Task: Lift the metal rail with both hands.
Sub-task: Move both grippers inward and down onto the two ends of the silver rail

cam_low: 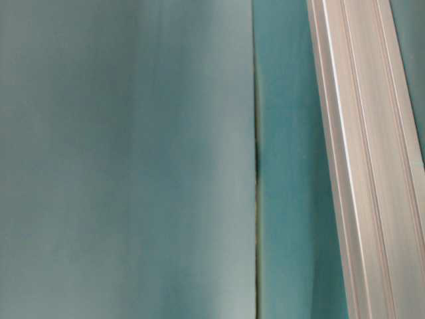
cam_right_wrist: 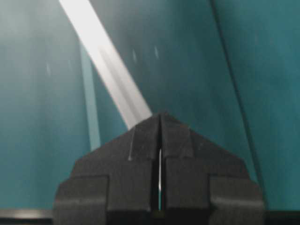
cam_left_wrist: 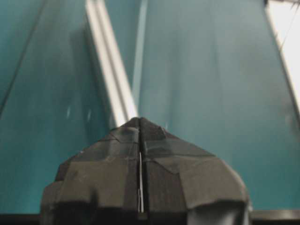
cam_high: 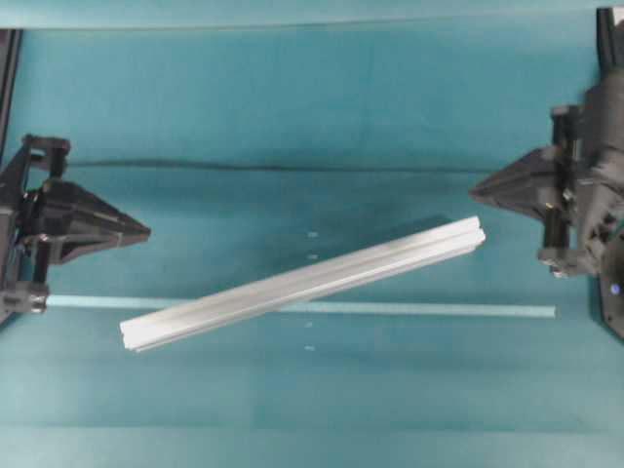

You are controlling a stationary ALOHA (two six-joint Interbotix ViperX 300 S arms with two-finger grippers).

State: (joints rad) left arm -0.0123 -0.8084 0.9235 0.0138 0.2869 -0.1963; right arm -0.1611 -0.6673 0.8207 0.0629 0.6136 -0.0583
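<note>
The metal rail is a long silver grooved bar lying flat and slanted on the teal table, its left end low and near, its right end higher. It also fills the right side of the table-level view as the rail, and runs ahead of both wrist cameras as the rail. My left gripper is shut and empty at the left edge, well above the rail's left end. My right gripper is shut and empty at the right edge, just above the rail's right end. Neither touches the bar.
A thin pale tape strip runs left to right across the table, passing under the rail. A dark seam crosses the cloth behind the grippers. Small white marks dot the middle. A black frame post stands at far left.
</note>
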